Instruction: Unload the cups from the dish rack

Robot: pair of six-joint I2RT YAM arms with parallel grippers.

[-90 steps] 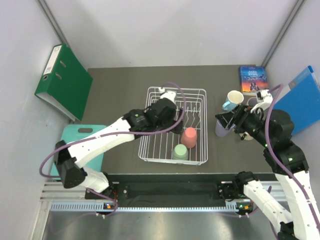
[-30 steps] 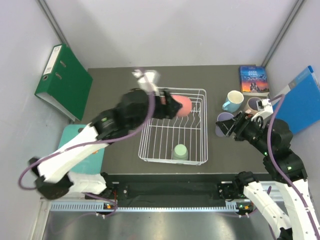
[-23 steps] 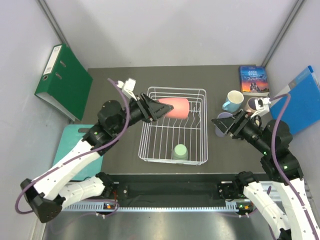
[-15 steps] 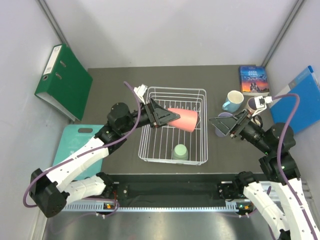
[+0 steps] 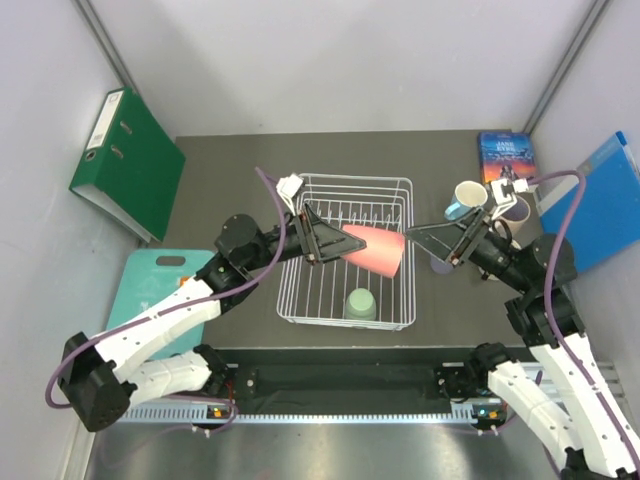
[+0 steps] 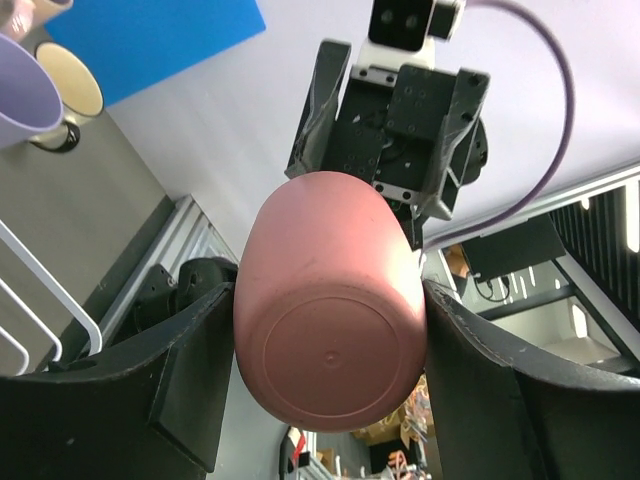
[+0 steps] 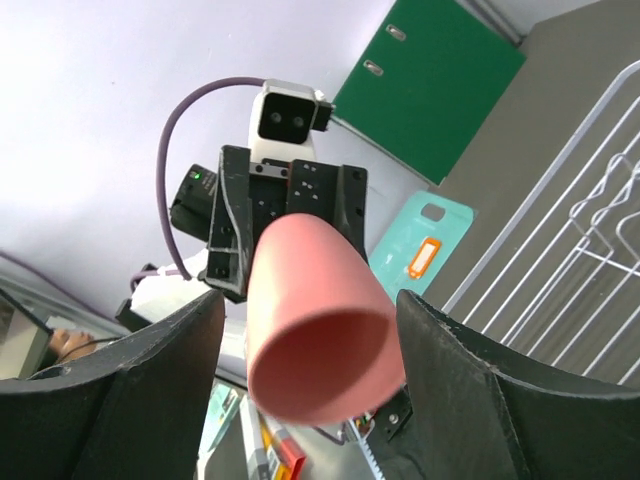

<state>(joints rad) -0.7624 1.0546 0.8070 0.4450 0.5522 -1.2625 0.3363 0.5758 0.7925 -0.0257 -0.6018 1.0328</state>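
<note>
Gripped at its base by the left tool (image 5: 330, 240), the smooth pink tapered mug (image 5: 375, 250) looks light, rigid and slick, so the open right tool (image 5: 430, 247) at its 3 o'clock should pinch the rim wall.

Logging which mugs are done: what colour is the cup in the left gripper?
Pink. The cup shows best in the left wrist view.

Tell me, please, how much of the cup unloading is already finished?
Looks done: the light blue cup, the cream cup and the lavender cup stand on the table beside the dish rack. In hand: the left gripper holds the pink cup above the rack, its mouth toward the open right gripper. Left: the green cup, upside down in the rack.
</note>
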